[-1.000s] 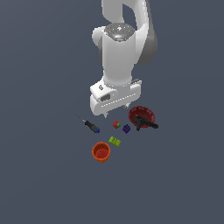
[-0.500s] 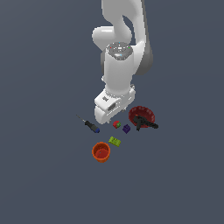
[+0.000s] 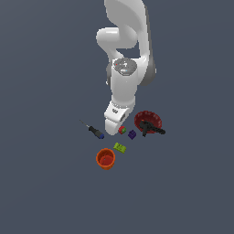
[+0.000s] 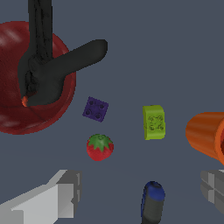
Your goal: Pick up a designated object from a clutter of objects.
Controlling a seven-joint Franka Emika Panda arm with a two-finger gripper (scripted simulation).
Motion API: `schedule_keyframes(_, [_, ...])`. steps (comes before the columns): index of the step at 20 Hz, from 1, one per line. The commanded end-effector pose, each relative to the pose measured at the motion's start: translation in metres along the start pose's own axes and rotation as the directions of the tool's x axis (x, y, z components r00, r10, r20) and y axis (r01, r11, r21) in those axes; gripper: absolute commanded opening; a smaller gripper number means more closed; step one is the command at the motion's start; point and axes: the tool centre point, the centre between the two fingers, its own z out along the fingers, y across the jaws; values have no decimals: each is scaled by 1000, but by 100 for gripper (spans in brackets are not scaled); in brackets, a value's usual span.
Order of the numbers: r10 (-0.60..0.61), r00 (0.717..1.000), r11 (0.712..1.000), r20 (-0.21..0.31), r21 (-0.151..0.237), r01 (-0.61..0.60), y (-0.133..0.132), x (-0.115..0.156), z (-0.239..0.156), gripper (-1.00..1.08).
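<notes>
Strawberry [image 4: 99, 147], red w/ green top (not really a cube in the wrist view), lies on the floor just beside the purple cube [image 4: 95, 109], between the bowl [image 4: 26, 78] and the green brick [image 4: 154, 122]. In the exterior view it sits right by the gripper [image 3: 115, 124], which hangs low over the clutter. Fingers [image 4: 57, 194] spread wide, nothing held; strawberry isn't between them yet, it's off to one side.

Risks, as I judge them: descent w/o re-centring could land a finger on the screwdriver [image 4: 152, 202] handle, which lies betw. the fingers. Purple cube is close enough to get nudged or pinched along. Rounded shape may squirt out if gripped off-centre. Drill [image 4: 48, 61] in the bowl and cup [image 4: 206, 134] are farther, less worry.
</notes>
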Motion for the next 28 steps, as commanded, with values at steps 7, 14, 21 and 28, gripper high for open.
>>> schedule_keyframes(7, [-237, 972, 972, -1, 2, 237, -15, -5, 34, 100])
schedule_keyframes(14, [-401, 916, 916, -4, 4, 401, -28, -10, 57, 100])
schedule_keyframes(21, [-495, 869, 869, -8, 5, 495, -37, -12, 71, 100])
schedule_keyframes(28, [-525, 851, 851, -10, 5, 525, -40, -13, 75, 100])
